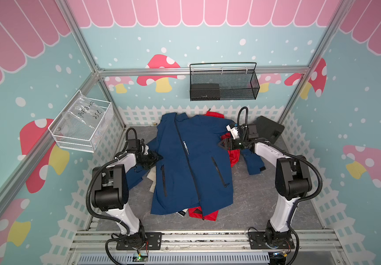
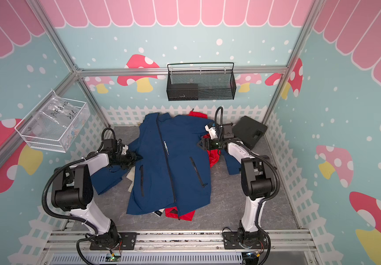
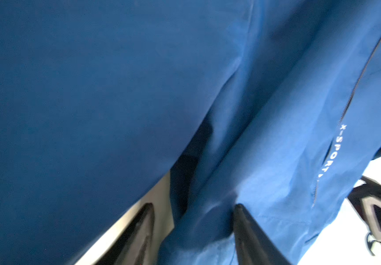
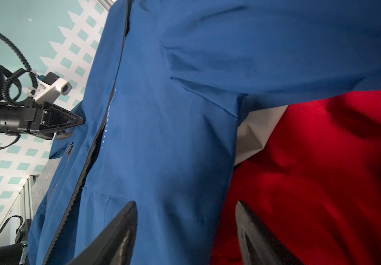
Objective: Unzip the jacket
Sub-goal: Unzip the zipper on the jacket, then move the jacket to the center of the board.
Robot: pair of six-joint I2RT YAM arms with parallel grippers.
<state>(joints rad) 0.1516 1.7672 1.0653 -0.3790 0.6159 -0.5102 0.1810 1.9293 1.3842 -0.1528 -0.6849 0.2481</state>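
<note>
We see the blue jacket [image 1: 191, 160] spread front-up on the grey worktop [image 1: 253, 197], lying between our two hands. Our left hand [image 1: 159, 158] sits at the jacket's edge, where the sleeve meets the body. In the left wrist view its fingers [image 3: 249, 229] stand apart, with a fold of blue cloth in the gap between them.

Our right hand [image 1: 219, 145] is at the opposite edge of the jacket, pointing toward the left hand. Its fingers [image 4: 120, 229] also stand apart. One is over the blue cloth and the other over a red garment [image 4: 311, 172] that lies partly under the jacket, just beside that hand.

The dark zipper [image 1: 188, 160] runs down the jacket's front roughly midway between the two hands. Neither hand touches it, and the two fronts meet along it. White lettering [image 3: 333, 151] sits right beside the zipper, on the side toward the right hand. A black case [image 1: 268, 129] lies on the worktop behind the right hand, apart from the jacket.
</note>
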